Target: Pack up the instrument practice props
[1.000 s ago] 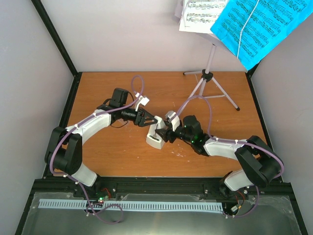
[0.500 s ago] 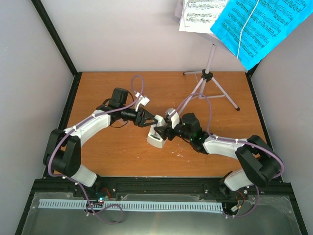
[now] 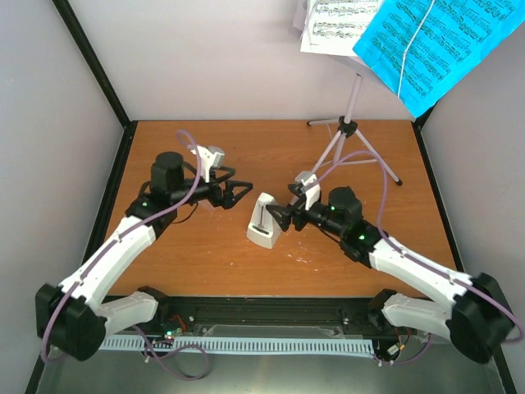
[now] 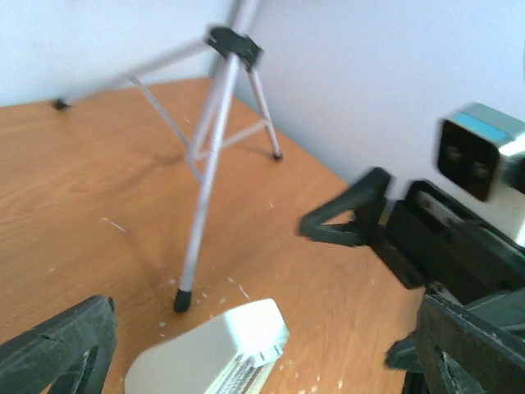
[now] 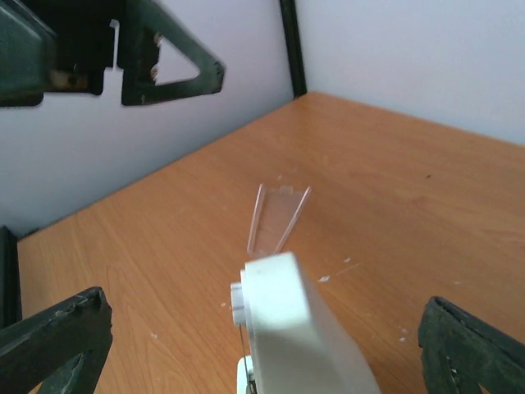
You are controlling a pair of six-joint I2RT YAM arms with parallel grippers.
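Observation:
The white pyramid metronome (image 3: 264, 223) stands on the table between my two grippers. Its clear cover (image 5: 277, 217) lies flat on the wood just beyond it. My left gripper (image 3: 236, 191) is open and empty, a short way to the left of the metronome (image 4: 215, 351). My right gripper (image 3: 280, 216) is open close to the right side of the metronome (image 5: 295, 328), fingers spread wide on either side without touching it. The lilac tripod music stand (image 3: 351, 130) stands at the back right and carries white pages (image 3: 336, 25) and bright-blue pages (image 3: 439, 45).
A tripod leg (image 4: 203, 185) ends on the table just behind the metronome. The pen's black corner posts (image 3: 94, 61) and pale walls (image 3: 205, 57) close in the table (image 3: 197, 263) at the back and both sides.
Both arms have drawn back from the metronome, the left gripper up and to the left, the right gripper to the right. The metronome stays standing on the table.

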